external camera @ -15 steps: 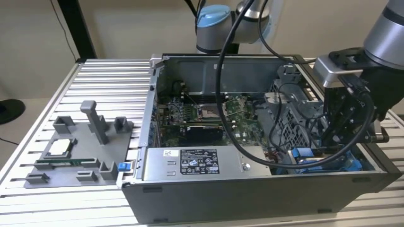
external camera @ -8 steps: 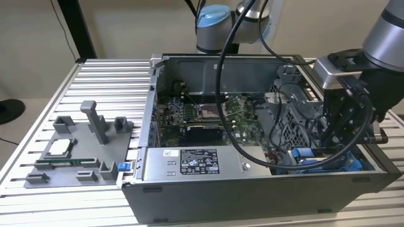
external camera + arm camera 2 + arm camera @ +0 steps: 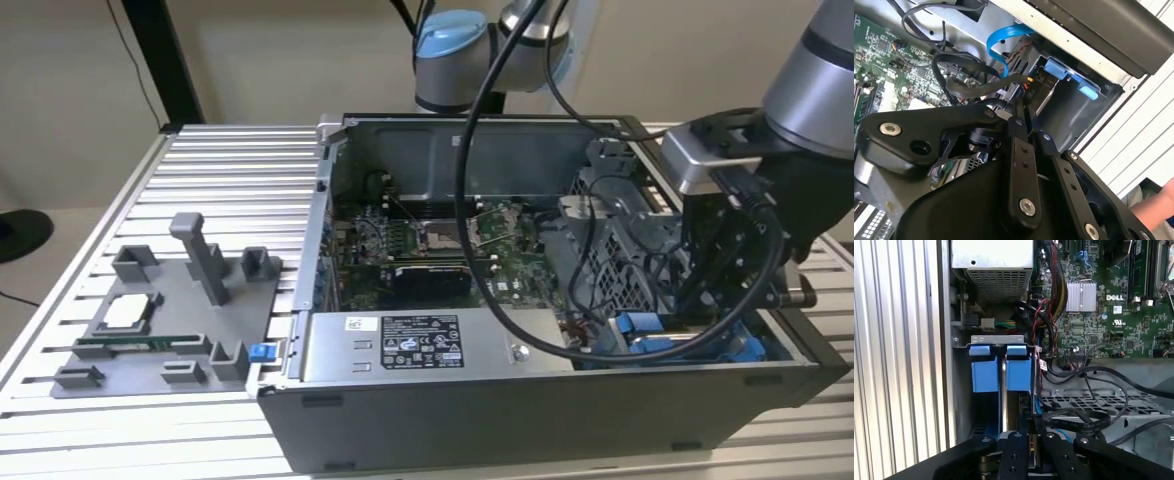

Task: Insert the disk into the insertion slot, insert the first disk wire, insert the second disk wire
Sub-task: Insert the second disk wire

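Now your gripper [image 3: 1021, 107] is closed narrow on a black wire [image 3: 979, 85] down in the case's [image 3: 534, 410] corner by the insertion slot [image 3: 1000, 367]; keep the plug straight and push gently.

Arm [image 3: 814, 90] reaching down, tool [image 3: 1030, 437] fingers pressed together

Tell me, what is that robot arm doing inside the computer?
The robot arm has reached its gripper down into a corner of the open computer case, at the insertion slot with its blue plastic fittings. The gripper sits right among the black cables there, next to the green motherboard. The gripper looks pinched together around something dark and thin, but I cannot tell what. On the exterior view's left, a grey parts tray sits on the table.
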`<state>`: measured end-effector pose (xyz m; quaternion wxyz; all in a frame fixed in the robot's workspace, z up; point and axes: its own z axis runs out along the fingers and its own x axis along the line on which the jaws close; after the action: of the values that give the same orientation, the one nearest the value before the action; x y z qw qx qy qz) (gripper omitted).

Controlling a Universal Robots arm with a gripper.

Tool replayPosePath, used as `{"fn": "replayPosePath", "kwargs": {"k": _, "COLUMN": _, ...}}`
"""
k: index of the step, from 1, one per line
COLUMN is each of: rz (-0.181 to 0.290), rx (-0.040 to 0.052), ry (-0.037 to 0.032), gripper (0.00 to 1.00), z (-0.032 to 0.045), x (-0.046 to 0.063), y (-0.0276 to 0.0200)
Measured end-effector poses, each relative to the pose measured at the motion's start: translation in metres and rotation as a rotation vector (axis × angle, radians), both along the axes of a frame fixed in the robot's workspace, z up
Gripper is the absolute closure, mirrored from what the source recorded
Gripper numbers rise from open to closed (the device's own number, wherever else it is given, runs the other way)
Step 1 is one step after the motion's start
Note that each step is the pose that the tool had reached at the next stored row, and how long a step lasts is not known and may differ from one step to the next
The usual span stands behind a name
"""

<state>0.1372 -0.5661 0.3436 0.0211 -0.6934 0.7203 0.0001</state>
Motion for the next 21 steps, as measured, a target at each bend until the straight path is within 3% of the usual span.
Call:
{"fn": "replayPosePath", "kwargs": {"k": 15, "rz": 0.0, "rx": -0.0018, "ry": -0.0029, "gripper": 1.0, "z": -0.0118, "x": 0.0, "y": 0.0001}}
{"fn": "replayPosePath", "kwargs": {"k": 16, "rz": 0.001, "rx": 0.0011, "ry": -0.0028, "gripper": 0.0, "z": -0.0127, "x": 0.0, "y": 0.0004}}
{"fn": "replayPosePath", "kwargs": {"k": 21, "rz": 0.0, "rx": 0.0003, "ry": -0.0018, "gripper": 0.0, "z": -0.0112, "x": 0.0, "y": -0.0001}}
